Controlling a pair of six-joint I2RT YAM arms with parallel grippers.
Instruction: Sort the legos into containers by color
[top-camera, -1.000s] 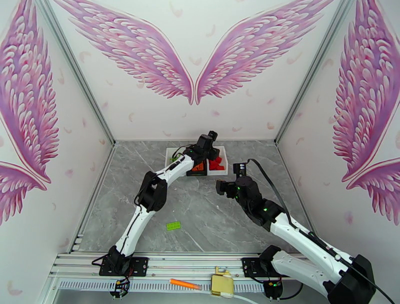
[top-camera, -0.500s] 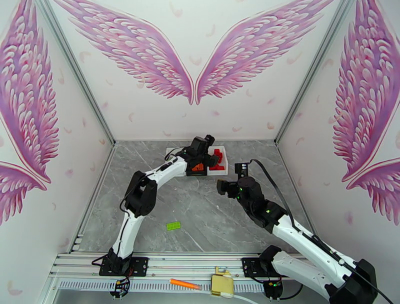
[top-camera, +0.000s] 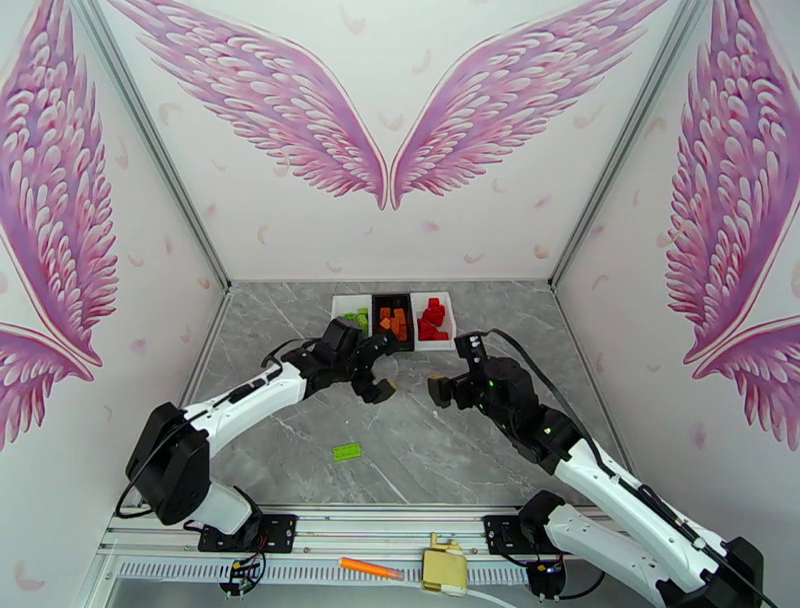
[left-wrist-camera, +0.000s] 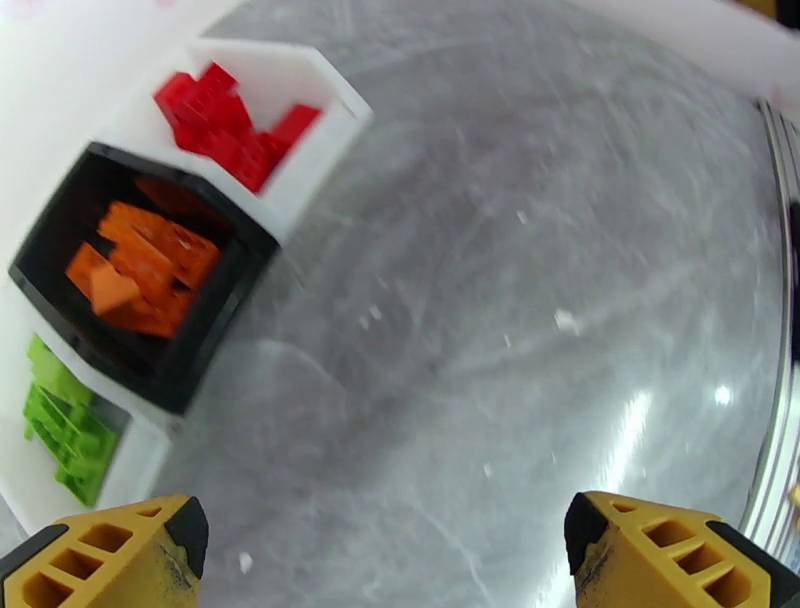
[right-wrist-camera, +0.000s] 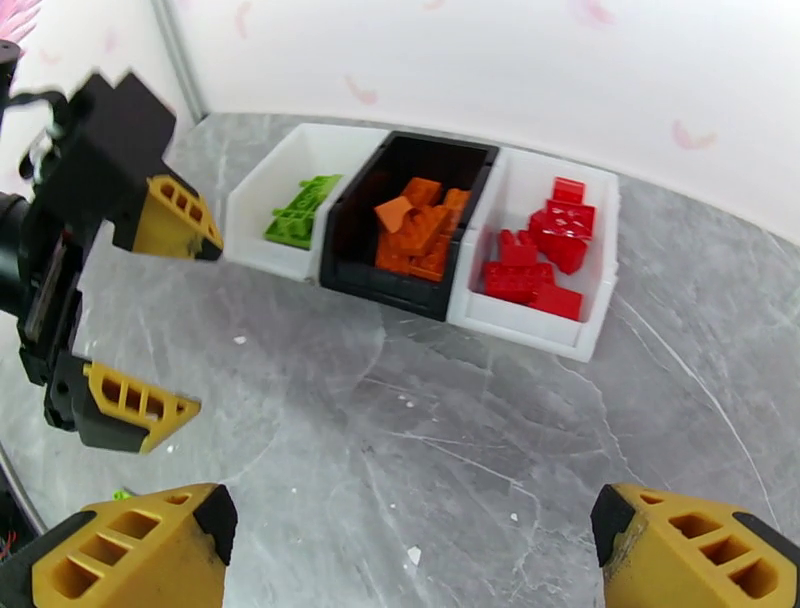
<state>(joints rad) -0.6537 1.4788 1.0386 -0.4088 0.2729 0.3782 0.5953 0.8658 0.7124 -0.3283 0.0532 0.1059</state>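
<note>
— Well, from above first: where's the loose one?
— One green brick (top-camera: 346, 451) lies flat on the table (top-camera: 300, 420), toward the near edge and left of middle, well apart from the row of bins (top-camera: 450, 318) at the far edge. Its long side runs roughly along the near edge, slightly tilted.
— And the arms?
— The left pincer (top-camera: 383, 366) and right pincer (top-camera: 441, 386) hang over mid-table, both spread wide and empty. The brick lies on the near-edge side of both. I'd judge the left arm closer.
— The left wrist camera?
— Its yellow fingers (left-wrist-camera: 120, 550) are far apart, with bare table between them. Beyond sit the red-filled white bin (left-wrist-camera: 310, 170), the black bin (left-wrist-camera: 210, 340) of orange legos (left-wrist-camera: 145, 270) and the green-filled white bin (left-wrist-camera: 140, 465).
— The right wrist?
— The same three bins, each holding one colour. Its own fingers (right-wrist-camera: 130, 550) gape with nothing between them, and the left pincer gapes at the left. A green sliver low on the left may be the brick, but it's too small to tell.
</note>
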